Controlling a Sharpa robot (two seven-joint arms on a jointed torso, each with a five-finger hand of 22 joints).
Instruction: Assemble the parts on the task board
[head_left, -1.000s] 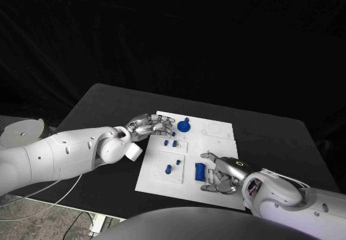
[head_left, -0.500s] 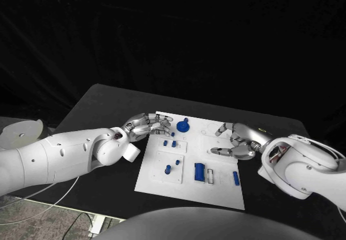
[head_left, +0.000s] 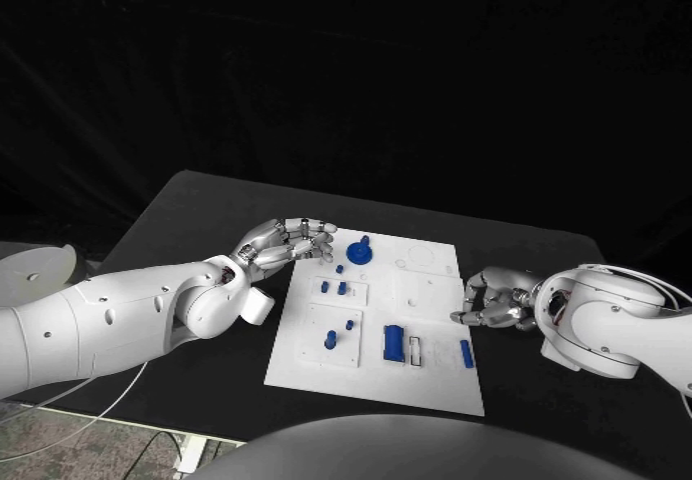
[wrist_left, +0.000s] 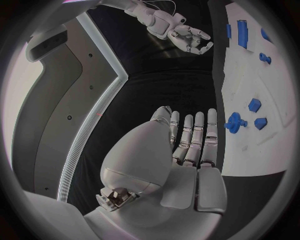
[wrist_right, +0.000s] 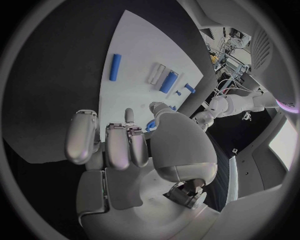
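Note:
The white task board lies mid-table. On it a round blue knob stands near the far left corner, with two small blue pegs in front of it. Closer in are a long blue block and a slim blue bar. My left hand hovers at the board's far left corner, beside the knob, holding nothing; in the left wrist view its fingers are stretched out. My right hand sits at the board's right edge with fingers curled in on nothing. The right wrist view shows the bar beyond its fingers.
Black table surrounds the board on all sides. A white cable trails off the table's left front. A pale slot piece lies beside the long blue block.
My right hand has left the board's near part, swung out to the right edge and curled its fingers; the blue bar now lies uncovered. My left hand has lifted slightly by the knob.

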